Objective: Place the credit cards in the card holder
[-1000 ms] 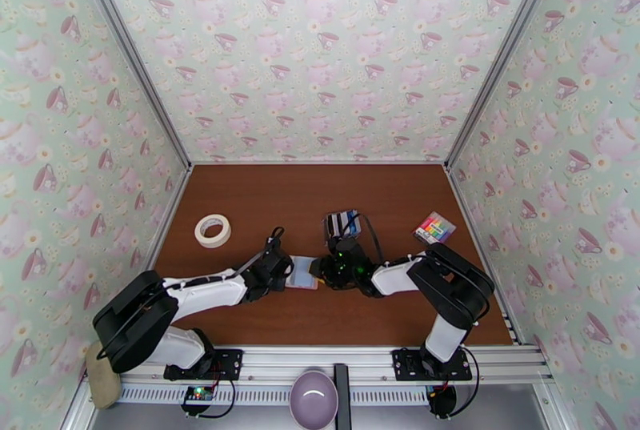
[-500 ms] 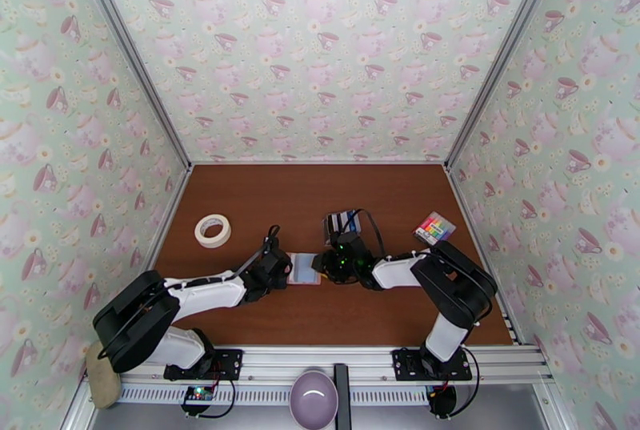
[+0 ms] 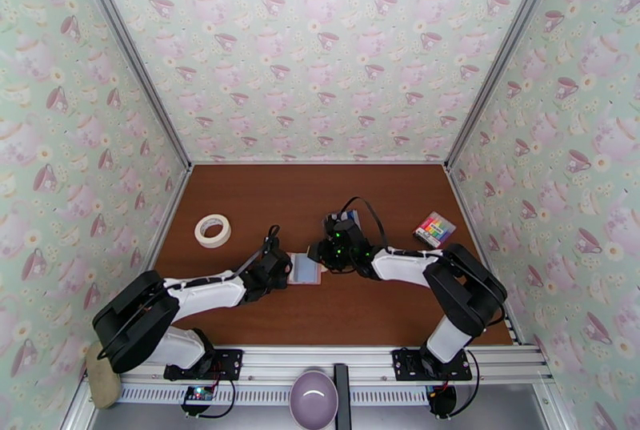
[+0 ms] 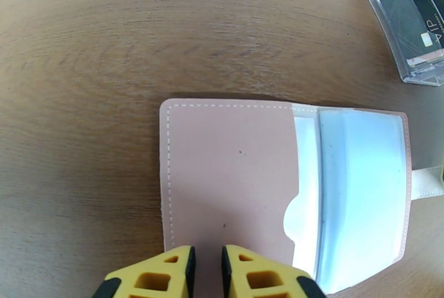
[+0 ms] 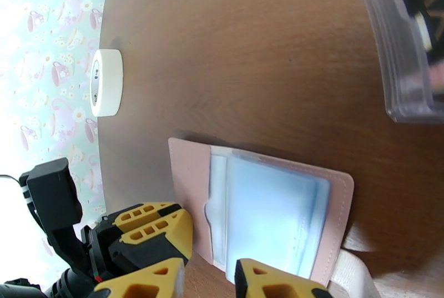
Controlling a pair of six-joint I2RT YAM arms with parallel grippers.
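Credit cards (image 4: 410,10) sit in the clear rack (image 4: 423,73); the card holder (image 4: 227,177) lies open mid-bench. Left gripper (image 4: 206,271) barely parted, grip unclear; right gripper (image 5: 210,279) part-open, empty.

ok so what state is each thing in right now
card holder: open, lying flat, blue inside up
credit cards: in the clear stand, outside the holder
left tool: narrowly open, empty, at the holder's pink edge
right tool: open, empty, at the holder's blue side
tape roll: lying flat
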